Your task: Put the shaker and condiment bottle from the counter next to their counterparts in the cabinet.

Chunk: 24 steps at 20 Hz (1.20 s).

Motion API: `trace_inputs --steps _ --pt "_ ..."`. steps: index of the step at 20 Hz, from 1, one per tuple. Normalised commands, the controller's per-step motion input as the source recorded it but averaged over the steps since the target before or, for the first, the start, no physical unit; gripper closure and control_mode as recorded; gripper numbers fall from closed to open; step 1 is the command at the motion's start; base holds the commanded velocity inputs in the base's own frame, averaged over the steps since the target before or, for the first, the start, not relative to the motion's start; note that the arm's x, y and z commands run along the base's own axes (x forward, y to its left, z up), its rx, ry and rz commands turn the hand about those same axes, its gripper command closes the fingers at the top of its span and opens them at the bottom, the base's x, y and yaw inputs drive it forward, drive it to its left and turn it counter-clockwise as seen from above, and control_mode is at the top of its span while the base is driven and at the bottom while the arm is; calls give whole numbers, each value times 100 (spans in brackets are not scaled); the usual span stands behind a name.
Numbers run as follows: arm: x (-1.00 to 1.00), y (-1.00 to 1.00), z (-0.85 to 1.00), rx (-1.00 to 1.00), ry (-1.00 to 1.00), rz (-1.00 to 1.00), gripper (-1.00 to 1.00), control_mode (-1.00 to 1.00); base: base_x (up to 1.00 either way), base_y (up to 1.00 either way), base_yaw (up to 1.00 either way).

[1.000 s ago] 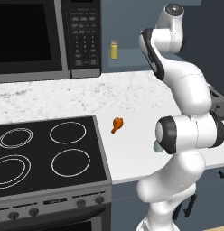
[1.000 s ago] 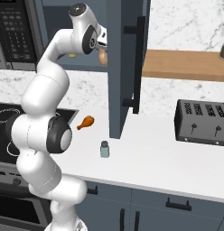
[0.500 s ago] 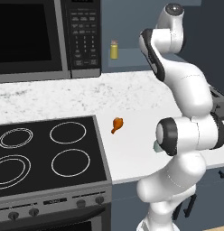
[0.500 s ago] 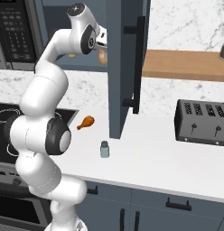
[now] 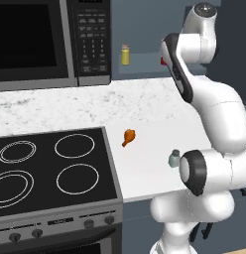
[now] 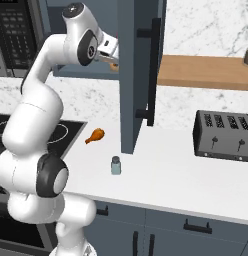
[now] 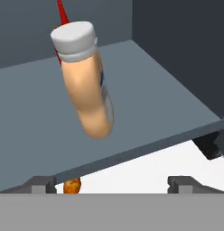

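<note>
Claw [image 7: 112,182] spread wide up at the cabinet [image 7: 145,81], fingertips [image 7: 41,182] far apart and gripping nothing, with the condiment bottle [image 7: 84,81] sitting just ahead of them on the shelf floor, whitish cap on top and a sliver of the red squeeze bottle [image 7: 62,13] poking up right behind it. Yellow shaker [image 5: 125,54] parked further along that same shelf near the microwave [image 5: 53,42]. Down on the counter [image 6: 196,175], grey-blue shaker [image 6: 116,165] standing upright near the front edge, well apart from the toaster [image 6: 223,136] and close to the little chicken drumstick [image 6: 95,135] by the stove [image 5: 50,173].
</note>
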Motion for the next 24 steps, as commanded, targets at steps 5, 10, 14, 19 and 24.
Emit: trace_inputs --steps 5,10,14,19,24 --pt "-92 34 -13 -2 0 0 -100 -100 0 0 0" --pt "-93 58 -38 -10 -2 0 -100 -100 0 0 0" --pt "-98 6 -46 -8 -7 -10 -100 -100 0 0 0" --pt "-64 1 -68 -10 0 -9 -100 -100 0 0 0" --pt "-23 0 -56 -8 -1 -6 -100 -100 0 0 0"
